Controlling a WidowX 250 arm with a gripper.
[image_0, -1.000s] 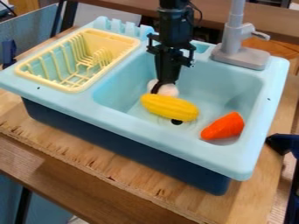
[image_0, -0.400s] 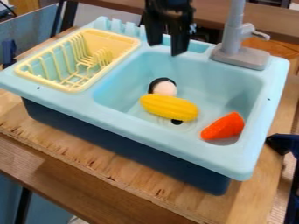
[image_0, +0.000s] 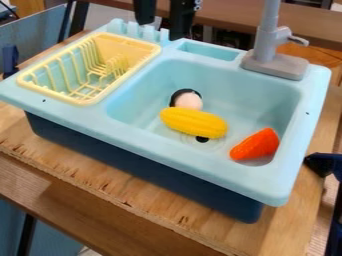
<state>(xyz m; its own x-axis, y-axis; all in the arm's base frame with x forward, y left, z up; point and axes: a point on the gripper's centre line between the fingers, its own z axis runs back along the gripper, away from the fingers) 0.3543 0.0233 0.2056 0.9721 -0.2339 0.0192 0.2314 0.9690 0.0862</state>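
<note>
Near the back edge of the light-blue sink (image_0: 167, 156), the black claw (image_0: 160, 31) hangs spread apart.

Lt. blue sink (image_0: 257, 95), yellow corn (image_0: 194, 123), orange carrot (image_0: 256, 144), gray faucet (image_0: 267, 47), prob. blk/off-white obj. (image_0: 189, 101)

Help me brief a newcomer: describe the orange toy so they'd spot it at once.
Find the light blue toy sink, then the floor of its basin. Toward the near right corner lies a stubby orange wedge. It is the only orange piece there, right of the ridged yellow corn.
</note>
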